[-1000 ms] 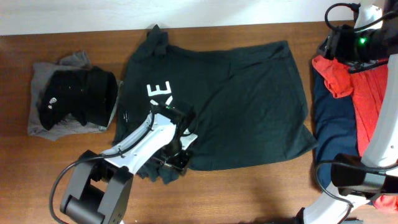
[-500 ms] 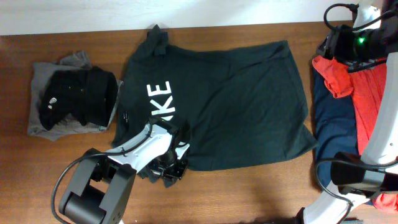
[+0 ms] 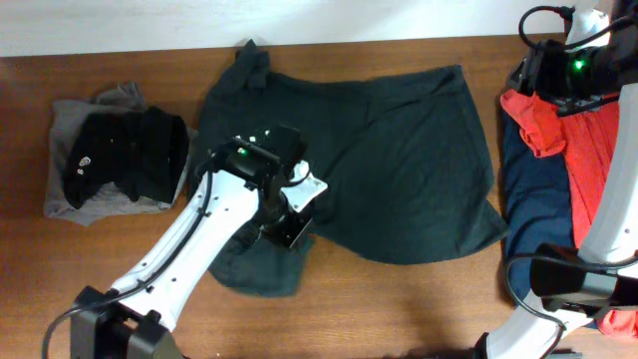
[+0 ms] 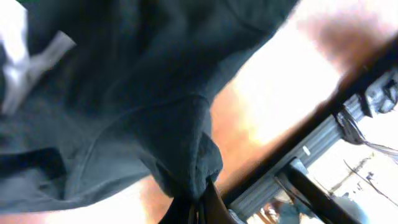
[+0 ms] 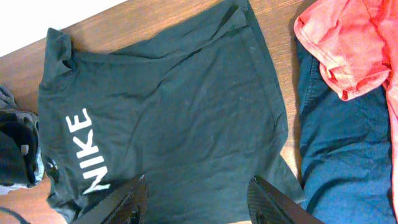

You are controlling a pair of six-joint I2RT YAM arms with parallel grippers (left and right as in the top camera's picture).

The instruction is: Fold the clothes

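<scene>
The dark green-black T-shirt [image 3: 399, 170] lies spread on the wooden table, collar to the left. My left gripper [image 3: 286, 225] is shut on a bunch of the shirt's front-left part and holds it lifted over the shirt. The pinched cloth hangs from the fingertips in the left wrist view [image 4: 198, 202]. My arm hides the white letters in the overhead view. They show in the right wrist view [image 5: 84, 149]. My right gripper [image 3: 570, 68] is open and empty, high above the table's back right, with its fingers [image 5: 199, 202] framing the shirt below.
A pile of grey and black garments [image 3: 110, 160] lies at the left. A red garment [image 3: 543, 125] and a navy one [image 3: 533, 194] lie at the right edge, also in the right wrist view [image 5: 348, 50]. Bare wood [image 3: 419, 309] runs along the front.
My left gripper has risen from the shirt's front edge and moved back and right with the cloth in it. The letters are now covered in the overhead view. The right arm has not moved.
</scene>
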